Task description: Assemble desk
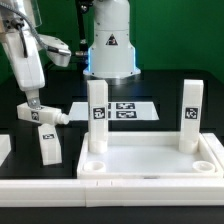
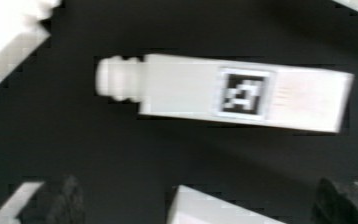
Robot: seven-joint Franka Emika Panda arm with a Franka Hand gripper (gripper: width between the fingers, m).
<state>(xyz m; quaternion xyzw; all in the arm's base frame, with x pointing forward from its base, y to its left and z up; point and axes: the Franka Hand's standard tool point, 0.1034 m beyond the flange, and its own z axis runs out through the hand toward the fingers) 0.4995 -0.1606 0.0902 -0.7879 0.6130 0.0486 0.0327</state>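
Note:
The desk's white tabletop (image 1: 150, 160) lies at the front with its raised rim up. Two tagged legs stand upright in its back corners, one on the exterior view's left (image 1: 97, 122) and one on the right (image 1: 190, 120). Two more legs lie loose on the black table left of it: one on its side (image 1: 45, 115), the other nearer the front (image 1: 48, 146). My gripper (image 1: 31, 100) hangs open to the left of the one nearer the front. The wrist view shows that nearer leg (image 2: 220, 92), its tag up and its peg end free, lying beyond my open gripper (image 2: 197, 208). Nothing is between the fingers (image 2: 51, 203).
The marker board (image 1: 128, 110) lies flat behind the tabletop, in front of the robot's base (image 1: 110, 55). A long white rail (image 1: 110, 188) runs along the front edge. A white corner (image 2: 229, 205) shows low between the fingers in the wrist view.

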